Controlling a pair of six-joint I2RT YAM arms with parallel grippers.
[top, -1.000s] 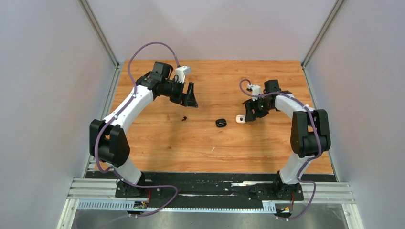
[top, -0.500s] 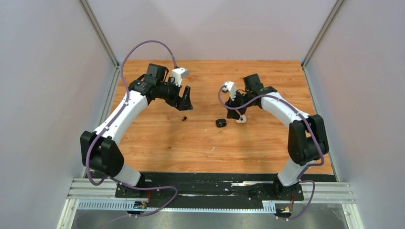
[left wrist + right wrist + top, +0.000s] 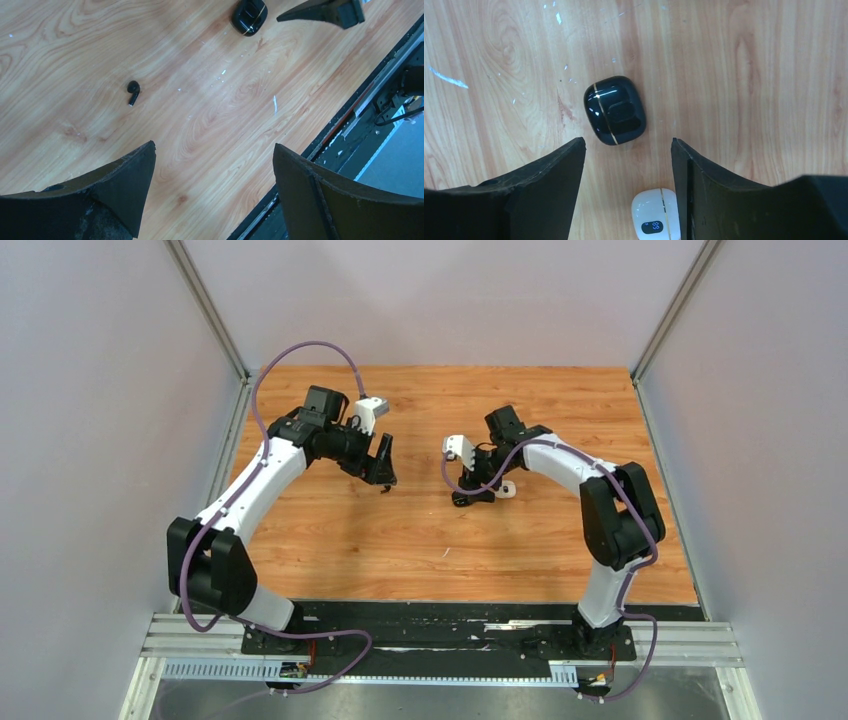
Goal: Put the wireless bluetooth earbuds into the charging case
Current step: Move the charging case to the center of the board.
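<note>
Wood table [image 3: 400, 540]: right gripper [image 3: 628, 144] has swung left off the white case [image 3: 654, 220] and is now over the black case [image 3: 615, 110], jaws apart, empty. Left gripper [image 3: 214, 150] is wide open and has closed in on the black earbud [image 3: 132, 91], upper left of the left wrist view. Grab looks next.

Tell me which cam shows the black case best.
Right wrist: the black case sits centred, whole and sharp, gold seam visible, just ahead of the open right gripper. Left wrist catches it small, at the top edge. Top external shows only a dark speck, mostly hidden under that gripper.
</note>
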